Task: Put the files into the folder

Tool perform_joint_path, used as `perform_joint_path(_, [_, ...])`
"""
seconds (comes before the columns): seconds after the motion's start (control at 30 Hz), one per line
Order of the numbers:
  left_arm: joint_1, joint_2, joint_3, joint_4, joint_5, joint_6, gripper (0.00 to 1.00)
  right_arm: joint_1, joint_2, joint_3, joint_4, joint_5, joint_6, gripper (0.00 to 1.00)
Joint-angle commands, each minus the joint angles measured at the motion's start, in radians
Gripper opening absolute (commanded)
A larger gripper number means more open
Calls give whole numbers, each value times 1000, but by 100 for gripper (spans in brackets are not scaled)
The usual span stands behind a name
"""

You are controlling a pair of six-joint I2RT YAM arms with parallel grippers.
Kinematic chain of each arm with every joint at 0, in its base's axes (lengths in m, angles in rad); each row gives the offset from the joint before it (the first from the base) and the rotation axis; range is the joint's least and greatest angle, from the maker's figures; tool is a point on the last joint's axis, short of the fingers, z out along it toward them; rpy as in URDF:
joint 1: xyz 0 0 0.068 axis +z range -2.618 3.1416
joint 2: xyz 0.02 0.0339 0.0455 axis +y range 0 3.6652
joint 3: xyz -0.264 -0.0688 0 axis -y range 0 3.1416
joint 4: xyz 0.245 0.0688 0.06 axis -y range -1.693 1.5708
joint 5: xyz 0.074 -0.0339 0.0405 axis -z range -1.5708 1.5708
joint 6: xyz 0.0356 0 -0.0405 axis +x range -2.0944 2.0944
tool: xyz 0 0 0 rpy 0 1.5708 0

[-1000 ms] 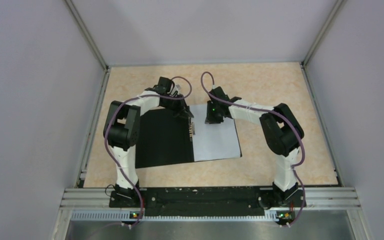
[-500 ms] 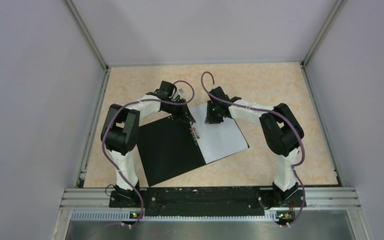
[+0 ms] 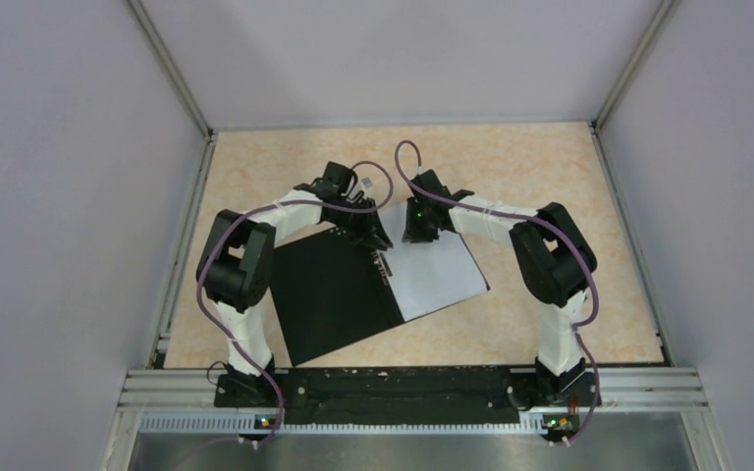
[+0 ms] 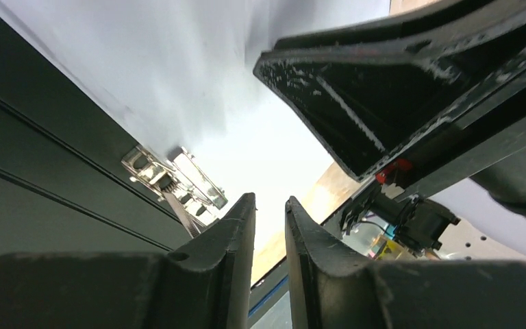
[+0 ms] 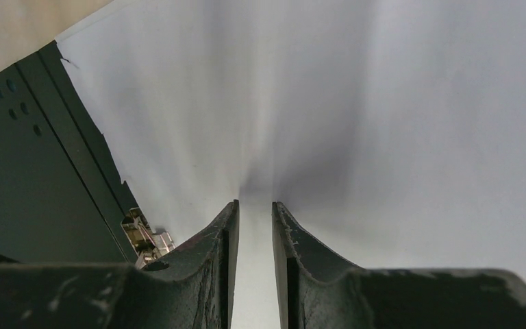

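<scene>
1. From the top external view, the folder (image 3: 334, 294) lies open on the tabletop (image 3: 550, 177) at a slant, black inside facing up. The files (image 3: 444, 273) lie inside it, covering its right-hand half, while the left half is bare. The metal clip (image 3: 383, 263) runs along the spine between the two halves.
2. In the same view both arms reach in from a metal rail (image 3: 403, 385) at the near edge and meet at the far end of the spine. The left end effector (image 3: 381, 242) is over the far end of the clip. The right end effector (image 3: 415, 235) is just beside it, on the far-left corner of the files. The wrists and purple cables (image 3: 218, 294) hide the folder's far edge. Plain grey walls (image 3: 59, 196) close in three sides.
3. From the left wrist view, the left end effector's fingers (image 4: 236, 226) stand a narrow slit apart with nothing between them; white paper and a strip of tabletop show through the slit. The black cover fills the left, and the clip sits just beyond the fingertips. The right end effector's dark body blocks the upper right.
4. From the right wrist view, the fingers (image 5: 291, 233) are also only a slit apart, tips low over the white sheets. Shading on the paper runs toward the slit, and whether a sheet is pinched cannot be told. The black cover and part of the clip show at the left.
</scene>
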Motion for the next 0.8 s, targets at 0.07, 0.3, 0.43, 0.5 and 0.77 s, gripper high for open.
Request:
perform_joint_path(0.07, [-41, -71, -54, 49, -25, -15, 27, 12, 18, 4, -9, 40, 3, 25])
perform_joint_path(0.3, [-40, -143, 52, -53, -158, 24, 31, 12, -28, 43, -35, 44, -8, 26])
perform_joint_path(0.43, [-40, -198, 97, -167, -344, 32, 34, 14, -68, 64, -60, 51, -20, 29])
perform_joint_path(0.5, [-40, -220, 86, -201, -440, 16, 34, 20, -93, 65, -68, 57, -24, 31])
perform_joint_path(0.77, [-38, -264, -113, -116, -499, -74, 19, 69, -194, 29, -88, 82, -39, 31])
